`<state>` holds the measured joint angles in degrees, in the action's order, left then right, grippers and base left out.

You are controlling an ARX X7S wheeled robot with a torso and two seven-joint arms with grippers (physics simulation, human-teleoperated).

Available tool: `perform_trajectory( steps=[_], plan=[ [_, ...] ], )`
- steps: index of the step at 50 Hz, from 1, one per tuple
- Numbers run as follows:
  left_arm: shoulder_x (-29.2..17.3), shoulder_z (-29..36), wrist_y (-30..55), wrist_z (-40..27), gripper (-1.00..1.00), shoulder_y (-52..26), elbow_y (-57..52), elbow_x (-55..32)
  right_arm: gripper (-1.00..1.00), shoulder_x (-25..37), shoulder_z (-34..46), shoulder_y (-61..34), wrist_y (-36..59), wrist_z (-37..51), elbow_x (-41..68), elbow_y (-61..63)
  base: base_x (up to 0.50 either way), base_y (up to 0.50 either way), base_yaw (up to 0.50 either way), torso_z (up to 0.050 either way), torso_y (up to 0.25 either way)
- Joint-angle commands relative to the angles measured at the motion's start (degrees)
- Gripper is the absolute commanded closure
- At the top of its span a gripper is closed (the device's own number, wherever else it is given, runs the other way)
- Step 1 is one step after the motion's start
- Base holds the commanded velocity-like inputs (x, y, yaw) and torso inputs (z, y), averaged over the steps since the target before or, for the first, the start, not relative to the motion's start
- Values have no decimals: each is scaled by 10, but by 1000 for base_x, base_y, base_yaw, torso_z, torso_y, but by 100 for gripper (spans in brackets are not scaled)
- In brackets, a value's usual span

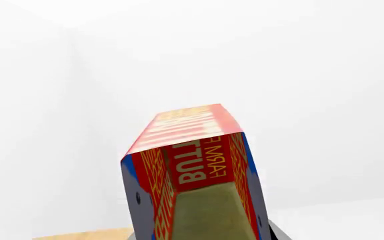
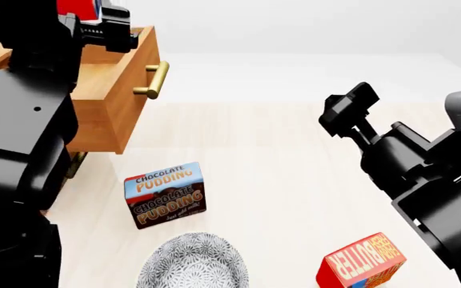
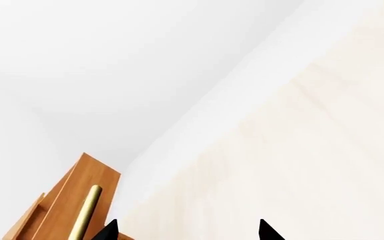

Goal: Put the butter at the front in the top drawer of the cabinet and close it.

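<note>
One butter (image 1: pixel 192 170) clamped in my left gripper (image 1: pixel 202 232) above the open top drawer (image 2: pixel 114 90); right gripper (image 3: pixel 185 231) spread, idle; I should lower well inside the drawer before releasing.

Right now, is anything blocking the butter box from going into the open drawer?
Nothing visible blocks it. The left gripper holds the butter up over the top drawer, which is pulled out and open. The head view shows part of the inside of the drawer. The chocolate pudding box lies on the floor, out of the way.
</note>
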<state>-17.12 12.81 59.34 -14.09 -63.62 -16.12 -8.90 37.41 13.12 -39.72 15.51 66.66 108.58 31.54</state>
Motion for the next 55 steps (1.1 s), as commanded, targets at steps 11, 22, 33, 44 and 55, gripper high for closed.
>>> perform_trajectory(
  steps=[11,22,33,44,55],
  plan=[
    [-4,-17,-9,-9,100,-6,15,6,-100,-2,6,-6,0,7,0,2,0,0,0,1,1],
    [-7,-12,-17,-7,100,-18,50,8,-100,1,4,-1,-3,9,0,8,0,0,0,0,2],
    [-9,-11,-25,-4,100,-25,77,7,-100,-1,7,-5,-2,8,0,5,0,0,0,1,1],
    [-8,-10,-47,-3,100,-27,115,8,-100,-2,8,-2,-4,4,-2,2,0,0,0,0,2],
    [-11,-17,-50,-2,100,-27,131,4,-100,-3,10,-1,-5,3,-3,3,0,0,0,1,1]
  ],
)
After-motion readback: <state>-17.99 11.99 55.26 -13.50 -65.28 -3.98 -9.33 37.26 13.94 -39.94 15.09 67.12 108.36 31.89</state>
